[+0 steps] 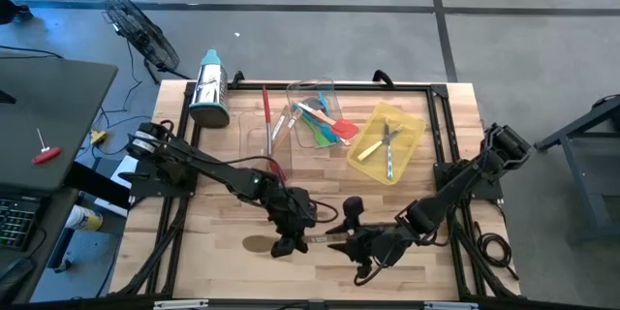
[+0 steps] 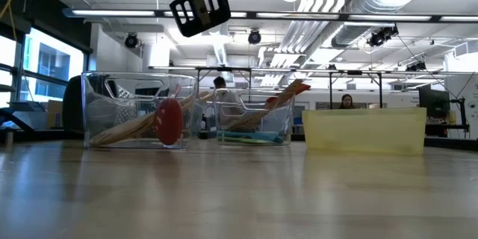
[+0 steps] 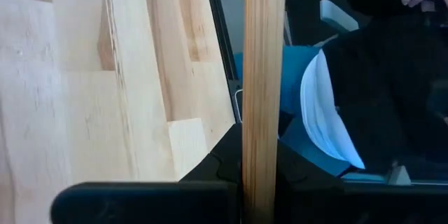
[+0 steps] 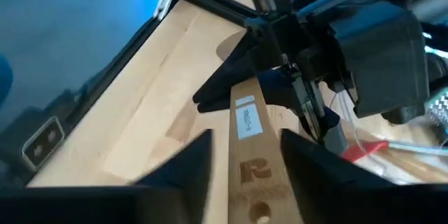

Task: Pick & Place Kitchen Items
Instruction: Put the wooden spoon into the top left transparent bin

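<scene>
Two dark arms meet low over the front middle of the table [image 1: 223, 228]. Left gripper [image 1: 289, 242] is closed and right gripper [image 1: 341, 242] is opening on one wooden utensil [image 1: 315, 240], held level between them, clear of the tabletop. Left wrist view: jaws shut on the wooden handle [image 3: 262, 91], which runs straight out past them. Right wrist view: jaws opening either side of the flat wooden handle [image 4: 248, 147], stamped with a letter R and carrying a small label, the other gripper gripping its far end.

Counted at the back of the table:
- two clear trays — one [image 1: 263, 121] with a red-handled utensil [image 1: 266, 116] and a couple of slim pieces; the other [image 1: 312, 97] with teal, green and red spatulas [image 1: 325, 128], about four, count unsure
- one yellow tray [image 1: 412, 126] with metal cutlery [image 1: 388, 145], two or three pieces
- one steel grater [image 1: 208, 87] with a teal top, lying at the back left corner

Low view: a red spoon [image 2: 169, 122] leans in the left clear tray
</scene>
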Tool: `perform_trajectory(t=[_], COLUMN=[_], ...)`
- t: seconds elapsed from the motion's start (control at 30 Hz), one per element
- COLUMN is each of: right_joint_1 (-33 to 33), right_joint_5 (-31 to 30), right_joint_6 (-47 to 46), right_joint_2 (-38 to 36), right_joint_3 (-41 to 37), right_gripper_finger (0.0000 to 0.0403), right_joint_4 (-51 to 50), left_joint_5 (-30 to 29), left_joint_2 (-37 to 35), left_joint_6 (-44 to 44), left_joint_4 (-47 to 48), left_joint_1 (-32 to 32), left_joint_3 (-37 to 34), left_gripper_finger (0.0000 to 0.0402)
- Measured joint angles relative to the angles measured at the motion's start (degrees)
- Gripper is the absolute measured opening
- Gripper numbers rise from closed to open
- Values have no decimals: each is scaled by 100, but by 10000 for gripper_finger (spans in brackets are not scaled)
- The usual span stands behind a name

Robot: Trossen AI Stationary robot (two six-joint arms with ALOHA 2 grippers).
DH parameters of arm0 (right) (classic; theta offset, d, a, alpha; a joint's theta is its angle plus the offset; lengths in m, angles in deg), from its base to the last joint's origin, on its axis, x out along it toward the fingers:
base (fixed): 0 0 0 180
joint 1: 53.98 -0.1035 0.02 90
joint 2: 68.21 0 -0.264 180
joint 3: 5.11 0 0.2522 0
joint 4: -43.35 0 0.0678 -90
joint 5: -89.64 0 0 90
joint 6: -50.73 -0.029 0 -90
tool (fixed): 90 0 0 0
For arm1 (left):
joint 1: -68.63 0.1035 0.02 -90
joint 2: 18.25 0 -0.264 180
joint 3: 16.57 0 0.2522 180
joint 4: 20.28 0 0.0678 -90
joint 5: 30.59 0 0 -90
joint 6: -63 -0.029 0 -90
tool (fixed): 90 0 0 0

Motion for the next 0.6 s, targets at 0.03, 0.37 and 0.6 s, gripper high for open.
perform_trajectory(t=[0.03, 0.37, 0.6], right_joint_1=[0, -349, -1155], right_joint_5=[-39, -1372, -3423], right_joint_6=[-151, 162, 673], right_joint_2=[3, 4, 4], right_joint_3=[-2, -9, -9], right_gripper_finger=[177, 343, 339], right_joint_4=[39, 464, 1065], left_joint_5=[-1, -101, -909], left_joint_2=[0, -4, -280], left_joint_6=[0, 60, -46], left_joint_4=[3, 20, 357], left_joint_1=[4, 7, 7], left_joint_3=[0, 0, 125], left_gripper_finger=[13, 13, 13])
